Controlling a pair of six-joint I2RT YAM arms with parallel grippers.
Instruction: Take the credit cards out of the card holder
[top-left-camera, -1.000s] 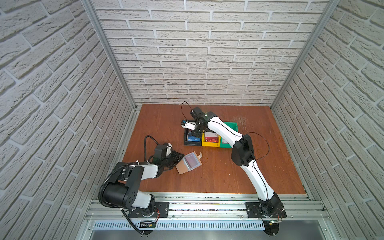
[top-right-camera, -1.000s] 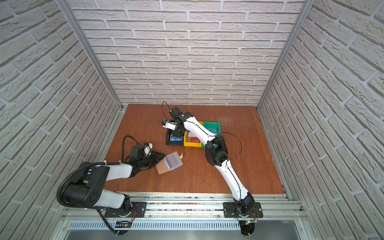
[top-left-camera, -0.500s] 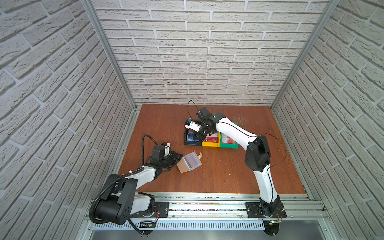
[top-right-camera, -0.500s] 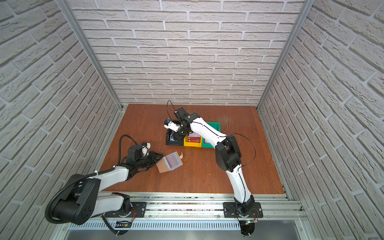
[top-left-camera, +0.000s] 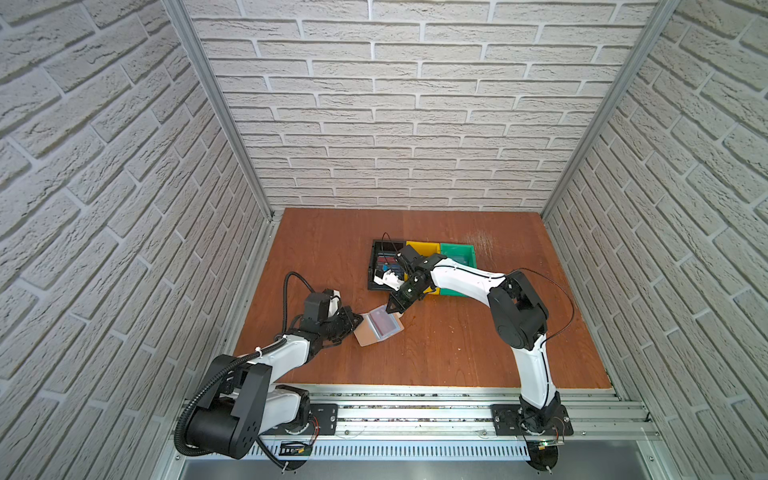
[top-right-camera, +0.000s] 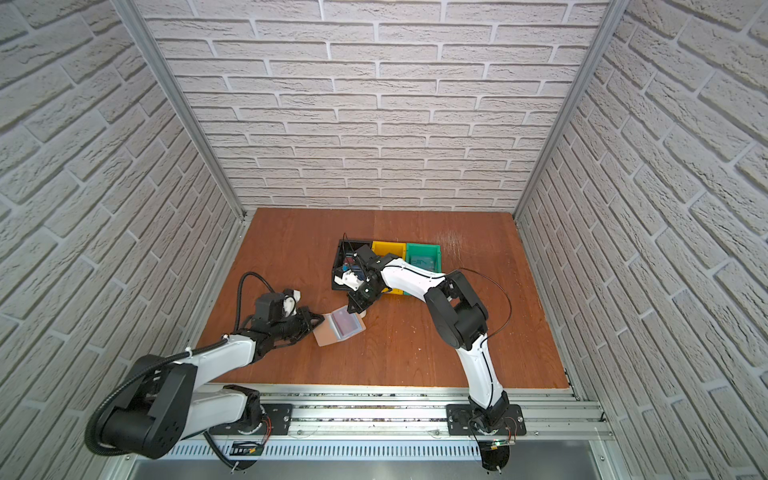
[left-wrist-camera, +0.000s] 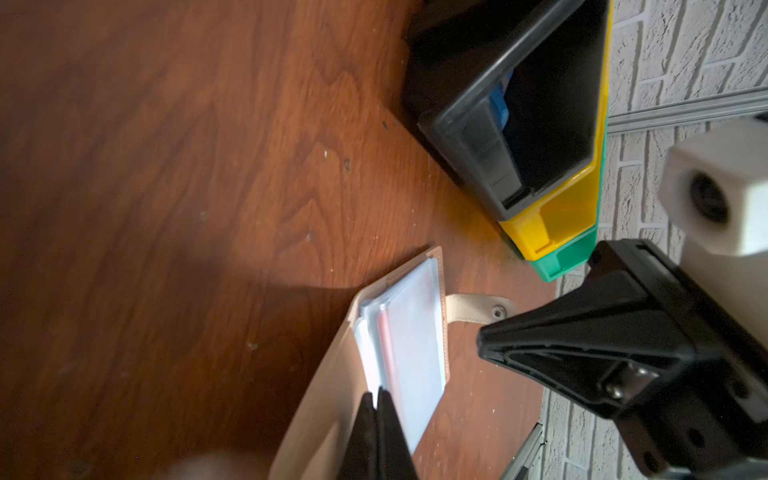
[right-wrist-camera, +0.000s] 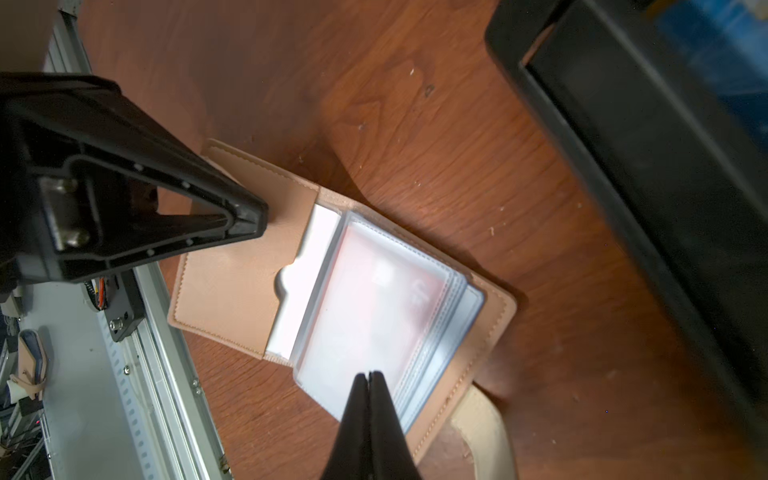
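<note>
The card holder (top-left-camera: 365, 336) lies open on the bench (top-left-camera: 457, 357), towards the front left, with its tan cover spread flat and its clear sleeves (right-wrist-camera: 415, 332) stacked face up. A red card (right-wrist-camera: 374, 282) shows through the top sleeve, and a white insert (right-wrist-camera: 307, 270) sits in the cover's tan pocket. The left gripper (left-wrist-camera: 379, 399) has its jaws pressed together at the sleeves' edge on the cover side. Whether a sleeve is pinched between them cannot be told. The right gripper (right-wrist-camera: 368, 382) reaches across from the far side, its jaws also together, with the tips at the opposite edge of the sleeve stack. Contact with the plastic is not clear there either. The snap tab (left-wrist-camera: 478, 309) sticks out from the holder just beside the right gripper. Beyond the holder, three bins stand touching in a row: the black bin (top-left-camera: 371, 266), the yellow bin (top-left-camera: 422, 246) and the green bin (top-left-camera: 457, 253). A blue card (left-wrist-camera: 498, 108) lies inside the black one. In both top views the right arm's wrist hangs over the black and yellow bins and hides part of them.
</note>
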